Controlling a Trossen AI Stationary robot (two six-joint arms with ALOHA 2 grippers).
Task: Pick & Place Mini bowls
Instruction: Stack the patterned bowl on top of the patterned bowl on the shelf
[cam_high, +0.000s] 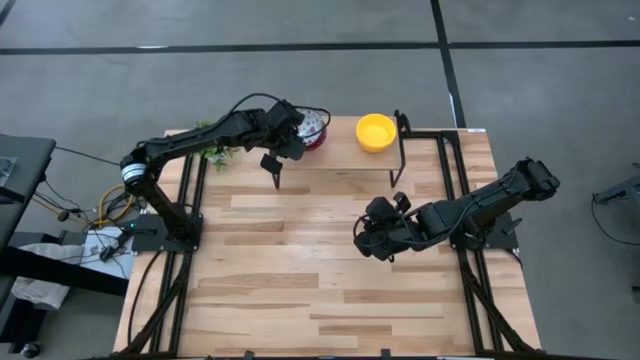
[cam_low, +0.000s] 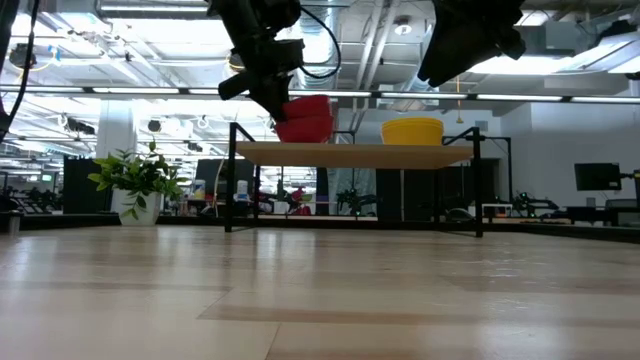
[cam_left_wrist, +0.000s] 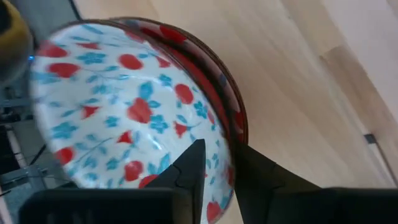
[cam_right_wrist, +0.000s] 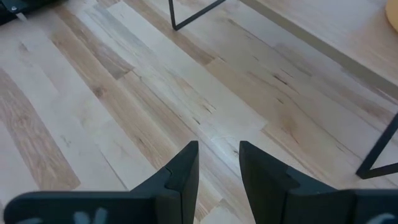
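Observation:
One white mini bowl with red-and-blue flowers and a red outside (cam_high: 315, 127) (cam_low: 305, 118) (cam_left_wrist: 124, 106) is over the left end of a raised wooden shelf (cam_high: 345, 150) (cam_low: 350, 153) at the table's far edge, and my left gripper (cam_high: 300, 135) (cam_left_wrist: 219, 171) is shut on it. A plain yellow mini bowl (cam_high: 376, 131) (cam_low: 412, 130) stands on its base on the shelf to the right. Another red bowl with a floral inside stands on the shelf under the held one. My right gripper (cam_high: 362, 238) (cam_right_wrist: 217, 158) hangs above the bare table right of the middle, narrowly open and touching nothing. My left gripper pinches the upper floral bowl's rim (cam_left_wrist: 229, 158), with one finger (cam_left_wrist: 189, 171) inside the bowl and the other (cam_left_wrist: 258, 174) against its red outer wall. The bowl is tilted, its base (cam_low: 308, 138) inside the lower floral bowl; whether it touches that bowl, I cannot tell.
A small green potted plant (cam_high: 215, 140) (cam_low: 140, 180) stands by the far left corner under my left arm. The shelf's thin black legs (cam_high: 277, 175) (cam_high: 398, 160) (cam_right_wrist: 186, 18) reach down to the table. The wooden tabletop (cam_high: 300, 270) spreads toward the near edge.

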